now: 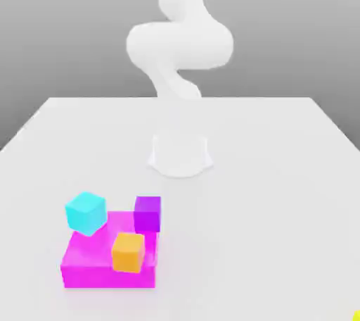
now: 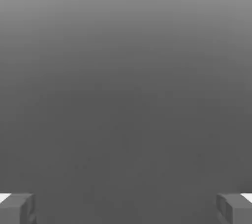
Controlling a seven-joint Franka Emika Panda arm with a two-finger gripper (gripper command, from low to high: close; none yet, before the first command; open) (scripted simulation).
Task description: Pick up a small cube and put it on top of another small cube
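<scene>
Target to lift: bright yellow plain cube (image 1: 357, 316), sliver at the exterior view's lower right corner; likely light, rigid, smooth; grip opposite flat faces.
Destination: small plain orange cube (image 1: 128, 251) on flat magenta block (image 1: 105, 270).
Neighbours: cyan cube (image 1: 86, 212), purple cube (image 1: 148, 213).
Tool: two-finger gripper (image 2: 126, 208), spread wide, empty.
Surface: white table (image 1: 281, 193).

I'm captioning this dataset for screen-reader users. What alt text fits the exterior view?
A white robot arm rises at the back of a white table. Near the front, a flat magenta block carries an orange cube, a cyan cube and a purple cube.
</scene>
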